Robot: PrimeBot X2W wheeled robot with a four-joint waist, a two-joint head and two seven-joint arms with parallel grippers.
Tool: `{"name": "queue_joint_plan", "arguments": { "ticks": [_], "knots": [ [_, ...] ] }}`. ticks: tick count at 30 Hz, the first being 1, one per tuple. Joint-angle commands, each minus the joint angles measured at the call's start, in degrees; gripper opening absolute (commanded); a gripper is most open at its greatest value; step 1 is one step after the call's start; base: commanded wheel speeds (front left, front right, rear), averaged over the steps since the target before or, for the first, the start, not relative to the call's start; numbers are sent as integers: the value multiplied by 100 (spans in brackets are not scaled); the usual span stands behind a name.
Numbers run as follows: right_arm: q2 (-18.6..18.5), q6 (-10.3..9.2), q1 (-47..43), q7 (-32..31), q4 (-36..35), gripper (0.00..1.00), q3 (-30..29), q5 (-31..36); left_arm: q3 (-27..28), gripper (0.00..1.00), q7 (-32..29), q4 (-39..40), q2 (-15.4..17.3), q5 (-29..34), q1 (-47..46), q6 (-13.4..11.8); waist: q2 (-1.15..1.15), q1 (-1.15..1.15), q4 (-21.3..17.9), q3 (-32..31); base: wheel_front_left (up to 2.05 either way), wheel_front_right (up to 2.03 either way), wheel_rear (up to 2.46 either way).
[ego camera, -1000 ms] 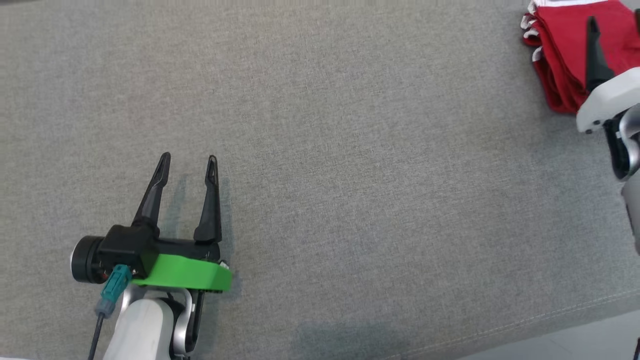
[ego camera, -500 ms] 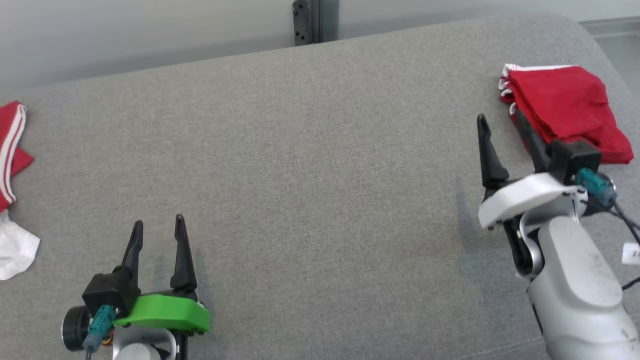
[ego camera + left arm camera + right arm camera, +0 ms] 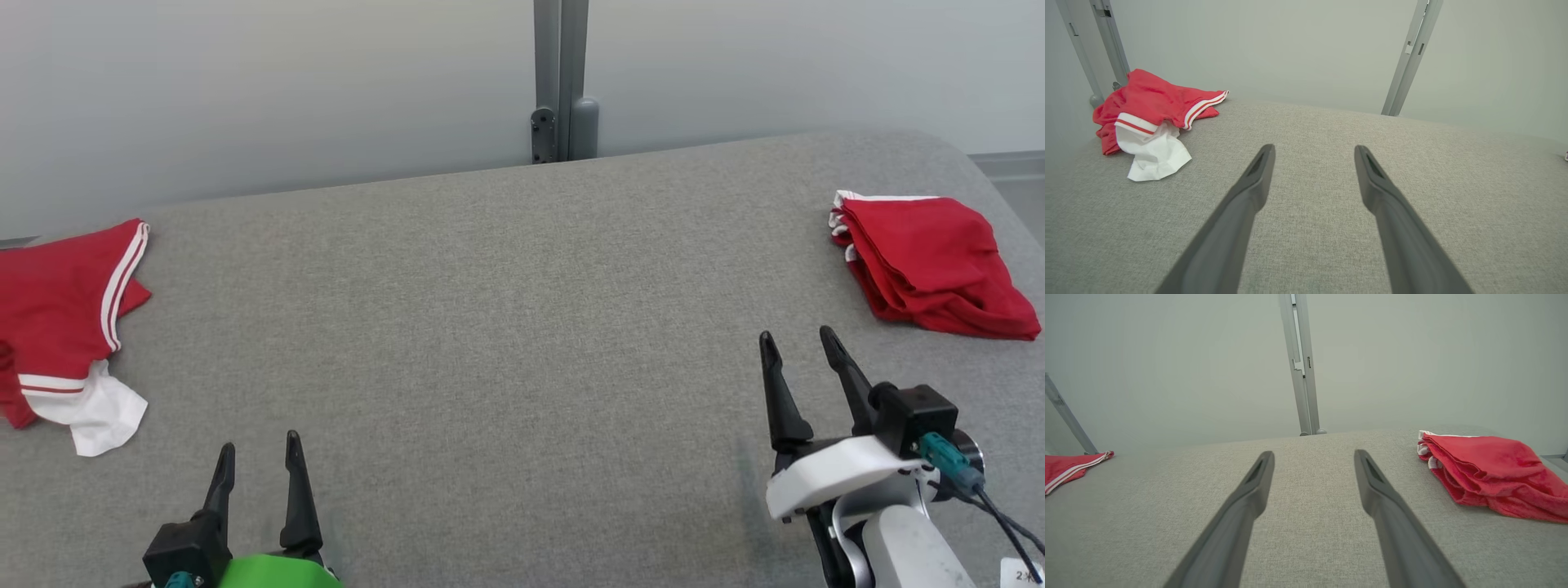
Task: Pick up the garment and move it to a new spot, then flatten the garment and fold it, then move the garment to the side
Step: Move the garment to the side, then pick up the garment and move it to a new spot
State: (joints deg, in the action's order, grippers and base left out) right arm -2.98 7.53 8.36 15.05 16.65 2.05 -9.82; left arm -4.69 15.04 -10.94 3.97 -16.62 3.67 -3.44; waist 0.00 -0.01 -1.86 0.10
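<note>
A folded red garment [image 3: 931, 265] with white trim lies at the far right of the grey table [image 3: 506, 327]; the right wrist view has it at the right [image 3: 1490, 473]. A crumpled red and white garment [image 3: 61, 322] lies at the table's left edge, also at the upper left of the left wrist view [image 3: 1153, 118]. My left gripper [image 3: 257, 457] is open at the lower left, empty, above bare cloth. My right gripper [image 3: 798, 347] is open at the lower right, empty, a short way in front of and left of the folded garment.
A pale wall with a grey metal post [image 3: 561, 82] stands behind the table's far edge. The table's rounded right corner [image 3: 971, 159] is just behind the folded garment. A small white tag [image 3: 1024, 572] shows at the bottom right corner.
The head camera has tilted up, bringing the wall and left garment into view. My right gripper has drawn back from the folded red garment and stands apart from it.
</note>
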Motion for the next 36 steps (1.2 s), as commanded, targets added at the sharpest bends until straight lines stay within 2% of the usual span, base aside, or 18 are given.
{"name": "queue_joint_plan", "arguments": {
  "ticks": [1, 13, 26, 31, 36],
  "knots": [
    [7, -8, -162, 18, -102, 100, 58, -27, 21, 100, 18, 21, -17, 56, 80, 43, 0, 1, 103, -94, 0, 0, 0],
    [2, -8, -493, 17, -263, 100, 406, -152, 59, 100, 19, -42, -55, 117, 79, 82, 0, 1, 118, -71, 0, 0, 0],
    [3, -8, -505, 17, -247, 100, 360, -180, 81, 100, 19, -113, -81, 162, 8, 145, 0, 1, 176, -48, 0, 0, 0],
    [4, -8, -545, 17, -263, 100, 275, -126, 29, 100, 19, -141, -84, 204, -114, 182, 0, 1, 376, -47, 0, 0, 0],
    [5, -8, -581, 17, -347, 100, 322, -130, -29, 100, 19, -172, -86, 263, -203, 202, 0, 1, 857, -35, 0, 0, 0]
  ]
}}
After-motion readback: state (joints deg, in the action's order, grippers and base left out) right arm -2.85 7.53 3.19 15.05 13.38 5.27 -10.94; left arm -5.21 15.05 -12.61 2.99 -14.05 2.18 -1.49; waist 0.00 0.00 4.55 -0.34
